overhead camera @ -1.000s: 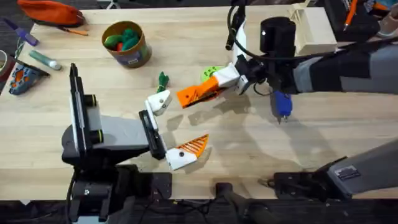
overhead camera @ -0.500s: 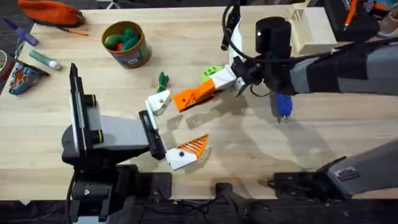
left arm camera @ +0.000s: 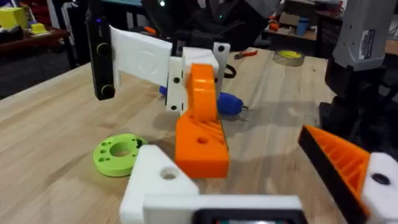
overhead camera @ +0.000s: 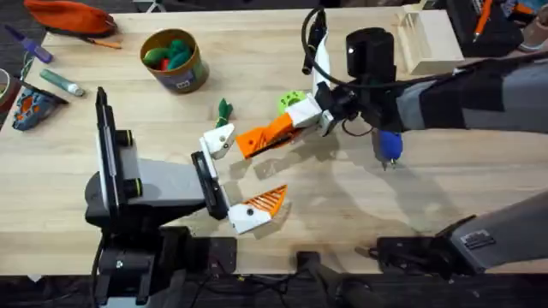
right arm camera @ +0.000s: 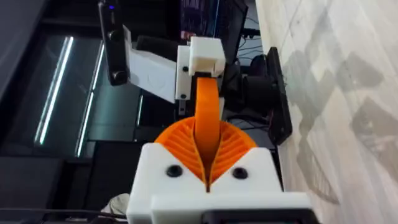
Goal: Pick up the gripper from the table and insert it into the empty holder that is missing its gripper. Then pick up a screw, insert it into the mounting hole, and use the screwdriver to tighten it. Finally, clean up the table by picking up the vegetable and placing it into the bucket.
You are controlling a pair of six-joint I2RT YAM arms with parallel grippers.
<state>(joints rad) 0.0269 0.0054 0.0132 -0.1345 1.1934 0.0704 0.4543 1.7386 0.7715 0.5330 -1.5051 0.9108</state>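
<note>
My right gripper reaches in from the right and is shut on the orange gripper, held just above the table with its tip pointing at the holder. The holder is the bare white mount on my left gripper, which stands open; its other mount carries an orange finger. In the left wrist view the orange gripper hangs right behind the holder. The blue screwdriver lies right of the right gripper. The dark-green vegetable lies near the holder. The yellow bucket stands at the back left, toy vegetables inside.
A bright-green disc lies under the right gripper's far side. A pale wooden box stands at the back right. An orange pouch, markers and a small bag lie along the left edge. Bare wood shows at the front middle.
The right gripper has carried the orange gripper leftward, so its tip now lies closer to the holder. The left arm has not moved.
</note>
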